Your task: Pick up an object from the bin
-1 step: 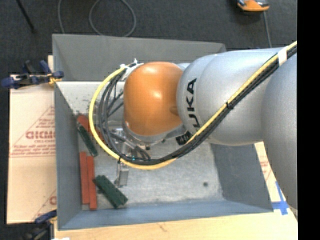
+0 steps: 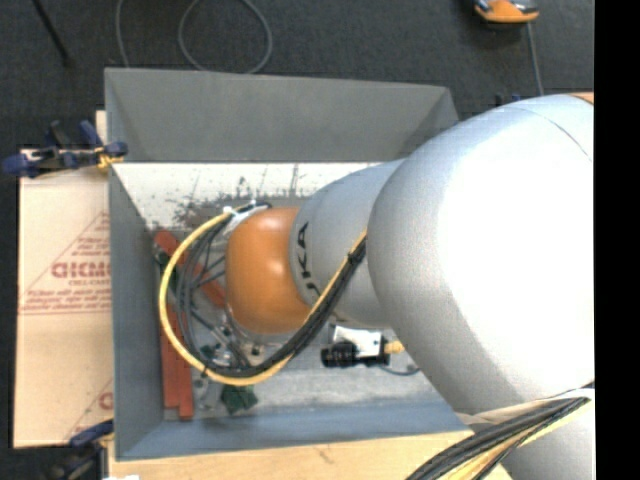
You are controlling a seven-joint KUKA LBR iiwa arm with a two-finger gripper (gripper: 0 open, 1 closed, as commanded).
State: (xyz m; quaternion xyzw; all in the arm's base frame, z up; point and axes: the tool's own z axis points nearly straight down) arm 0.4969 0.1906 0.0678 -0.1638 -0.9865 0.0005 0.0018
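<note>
"Three things lay close to the gripper, low at the left end of the bin," said Ana. "A long red bar by the left wall, a small green thing by the front wall, and a black and white thing off to the right."

"Was the gripper wide or narrow?" asked Tom.

"I could not tell. The orange cover and the yellow cable hid it. It hung nearest the red bar and the green thing, but I could not tell which one it was over."

"What could go wrong?"

"I think it could bump the left wall, because it was so near. The cable could catch the red bar and drag it. And the gripper could grab a thing by its edge, so it slipped out."
</note>
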